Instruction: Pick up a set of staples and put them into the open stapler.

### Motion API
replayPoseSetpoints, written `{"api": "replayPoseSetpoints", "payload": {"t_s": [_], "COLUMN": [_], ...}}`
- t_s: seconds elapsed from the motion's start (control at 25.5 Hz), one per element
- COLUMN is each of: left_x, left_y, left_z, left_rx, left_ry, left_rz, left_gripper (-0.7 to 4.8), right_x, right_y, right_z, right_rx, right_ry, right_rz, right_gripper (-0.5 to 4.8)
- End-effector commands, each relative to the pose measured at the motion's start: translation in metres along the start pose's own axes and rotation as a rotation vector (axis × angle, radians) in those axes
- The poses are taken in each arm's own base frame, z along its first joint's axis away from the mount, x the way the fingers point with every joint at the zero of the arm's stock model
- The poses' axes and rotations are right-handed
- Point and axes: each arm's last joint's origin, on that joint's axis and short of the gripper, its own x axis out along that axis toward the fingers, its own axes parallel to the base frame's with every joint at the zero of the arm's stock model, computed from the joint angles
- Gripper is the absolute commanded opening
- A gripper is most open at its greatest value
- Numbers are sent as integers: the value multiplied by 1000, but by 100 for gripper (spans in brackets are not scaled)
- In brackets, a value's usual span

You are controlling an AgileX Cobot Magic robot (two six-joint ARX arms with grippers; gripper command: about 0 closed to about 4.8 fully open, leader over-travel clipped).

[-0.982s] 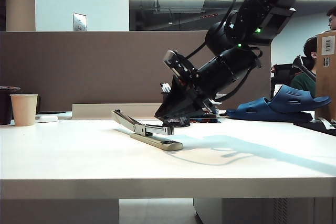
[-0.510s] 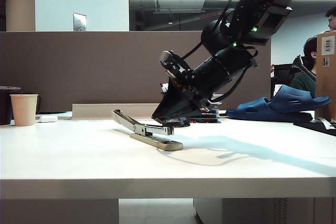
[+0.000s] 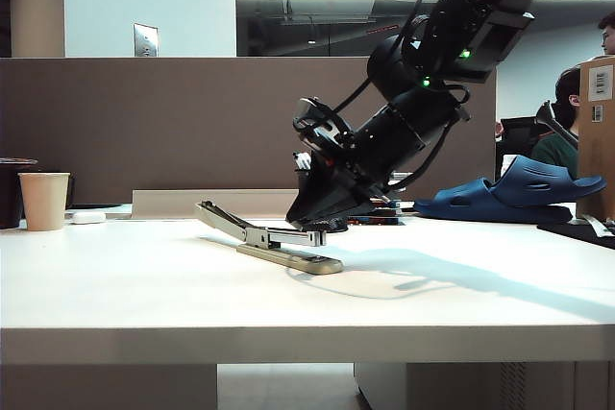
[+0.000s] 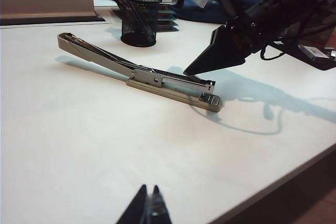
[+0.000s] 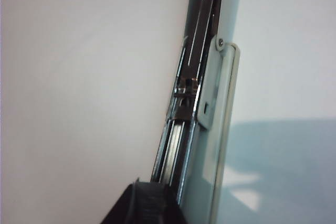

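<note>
The right gripper [image 4: 188,71], jaws nearly together with staples unseen, tips over the stapler [image 4: 142,75] channel, aligned lengthwise; the left gripper [image 4: 147,209], closed, sits well apart.

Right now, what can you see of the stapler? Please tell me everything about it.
The stapler is long and slim, lying open on the white table. Its beige base rests flat; the beige top arm is swung back and slopes up away from the right end effector. A shiny metal channel lies exposed along the base. The right end effector has its tip down at that channel, as the right wrist view also shows; whether staples are inside I cannot tell. The left end effector is far from it.
</note>
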Motion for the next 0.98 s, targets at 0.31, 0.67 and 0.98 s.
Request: {"api": "replayPoseSetpoints", "payload": {"t_s": [0.31, 0.67, 0.98], "left_x": [0, 0, 0], "left_y": [0, 0, 0], "left_z": [0, 0, 0], "left_rx": [-2, -2, -2], "left_ry": [5, 5, 5], "left_rz": [-2, -2, -2], "left_gripper": [-6, -6, -6], "right_x": [-1, -2, -2], "right_y": [1, 1, 2], "right_z": [5, 8, 8], "right_rx": [-28, -45, -45], "right_ry": [-34, -55, -54], "right_rz": [-6, -11, -6], "right_gripper": [59, 16, 96]}}
